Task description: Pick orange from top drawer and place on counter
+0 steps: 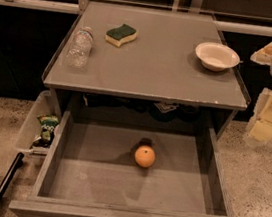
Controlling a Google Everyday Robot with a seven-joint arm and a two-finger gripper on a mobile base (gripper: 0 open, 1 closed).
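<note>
Nearest, the open top drawer [91,175] holds the orange [145,156] mid-floor, untouched, so the reach comes first: the pincer [271,117], hanging right of the desk [157,68], wide open, must descend over it.

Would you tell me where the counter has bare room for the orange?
The counter is bare across its middle and whole front strip, between the water bottle at the left edge and the white bowl at the back right. The back left is crowded: sponge beside bottle. The gripper hangs beyond the counter's right side.
</note>
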